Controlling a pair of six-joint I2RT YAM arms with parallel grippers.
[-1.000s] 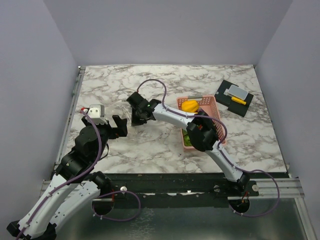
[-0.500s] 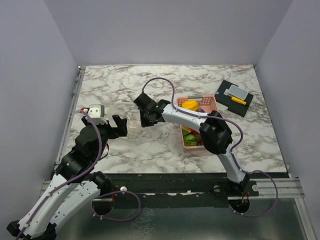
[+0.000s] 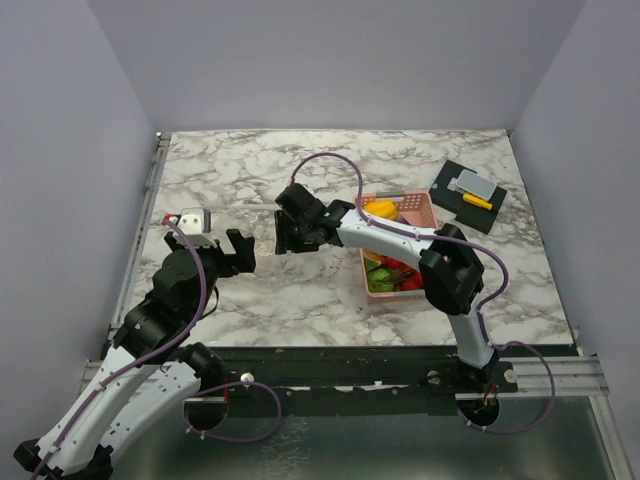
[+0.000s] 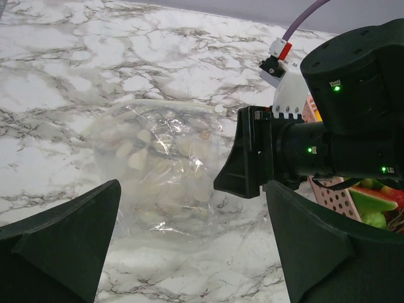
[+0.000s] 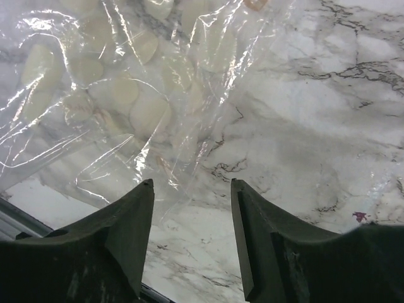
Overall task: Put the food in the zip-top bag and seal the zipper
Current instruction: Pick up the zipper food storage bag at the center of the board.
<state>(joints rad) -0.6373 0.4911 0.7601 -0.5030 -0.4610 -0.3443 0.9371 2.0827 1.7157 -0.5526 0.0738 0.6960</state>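
Note:
The zip-top bag [image 4: 158, 170] lies flat and see-through on the marble between my two grippers, pale dots on its face [image 5: 113, 95]. Along its far edge runs the zipper [image 4: 177, 106], a pale strip. My right gripper [image 5: 192, 183] stands open just over the bag's edge with nothing between its fingers; from above it sits at mid-table [image 3: 285, 238]. To the bag's left my left gripper [image 3: 237, 252] hangs wide open and empty [image 4: 192, 189]. The food [image 3: 392, 272] lies in a pink basket [image 3: 420, 208], with a yellow piece [image 3: 378, 211] and a watermelon slice [image 4: 372, 199] among it.
A black mat [image 3: 470, 205] with small grey and yellow items lies at the back right. The right arm's elbow [image 3: 450, 275] overhangs the basket's near end. Walls close in the table on the left, the back and the right.
My right gripper's jaws, shut a second ago, have come apart, and that gripper has shifted slightly right. The left arm has not moved.

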